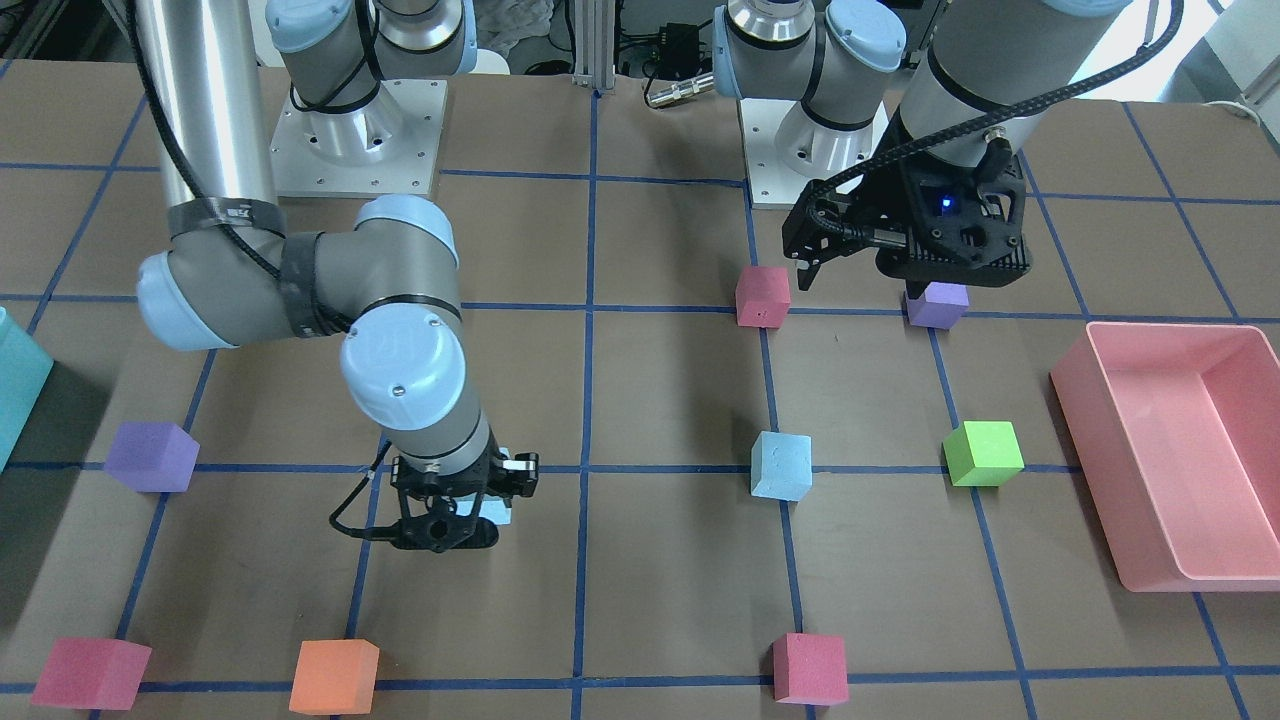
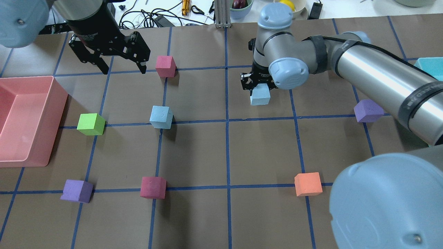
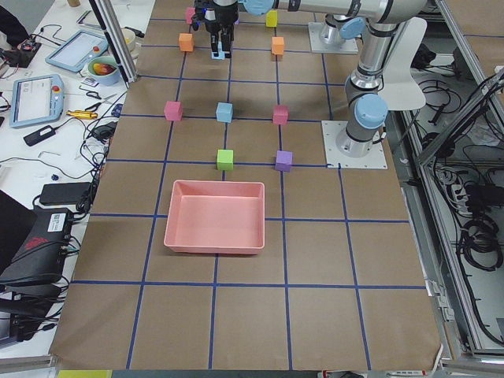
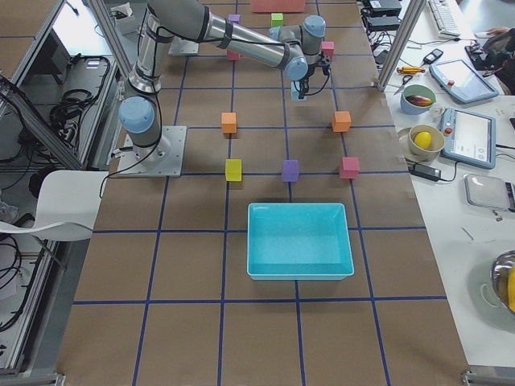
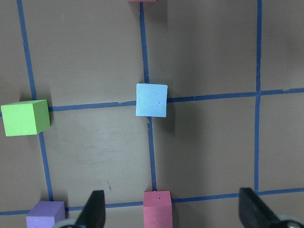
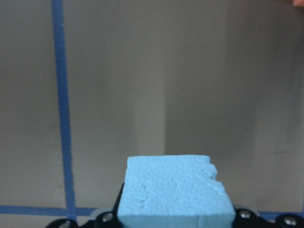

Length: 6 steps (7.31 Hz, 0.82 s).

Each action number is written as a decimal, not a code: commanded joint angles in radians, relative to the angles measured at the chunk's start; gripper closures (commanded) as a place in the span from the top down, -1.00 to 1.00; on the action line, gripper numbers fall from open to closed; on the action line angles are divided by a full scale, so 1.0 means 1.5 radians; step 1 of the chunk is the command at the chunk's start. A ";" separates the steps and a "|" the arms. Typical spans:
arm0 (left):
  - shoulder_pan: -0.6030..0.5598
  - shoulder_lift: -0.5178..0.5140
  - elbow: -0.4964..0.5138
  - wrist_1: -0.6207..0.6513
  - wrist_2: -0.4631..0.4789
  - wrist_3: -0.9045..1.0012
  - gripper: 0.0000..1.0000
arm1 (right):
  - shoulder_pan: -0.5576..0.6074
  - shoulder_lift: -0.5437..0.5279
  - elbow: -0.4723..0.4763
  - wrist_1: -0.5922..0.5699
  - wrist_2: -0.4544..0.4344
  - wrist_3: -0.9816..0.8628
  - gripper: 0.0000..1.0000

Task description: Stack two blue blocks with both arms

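One blue block rests on the table left of centre; it also shows in the front view and the left wrist view. The second blue block sits between the fingers of my right gripper, which is shut on it. The right wrist view shows this block filling the bottom, with blurred table beyond. In the front view the right gripper hides most of the block. My left gripper is open and empty, high over the far left, with spread fingers.
A pink bin stands at the left edge and a teal bin at the right. Scattered cubes include a green one, red ones, purple ones and an orange one.
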<state>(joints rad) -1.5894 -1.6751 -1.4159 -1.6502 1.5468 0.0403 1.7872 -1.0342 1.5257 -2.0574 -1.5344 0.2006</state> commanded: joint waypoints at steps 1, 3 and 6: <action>0.009 -0.010 -0.006 0.020 0.002 0.008 1.00 | 0.053 0.045 -0.043 -0.002 0.001 0.058 -1.00; 0.025 -0.022 -0.085 0.151 -0.008 0.008 1.00 | 0.063 0.080 -0.077 0.000 0.011 0.099 -1.00; 0.030 -0.051 -0.227 0.299 -0.003 0.004 1.00 | 0.063 0.098 -0.085 -0.004 0.031 0.126 -0.93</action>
<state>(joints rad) -1.5454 -1.7293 -1.6738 -1.2900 1.5378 0.0499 1.8816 -0.8951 1.4025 -2.0622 -1.4930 0.3778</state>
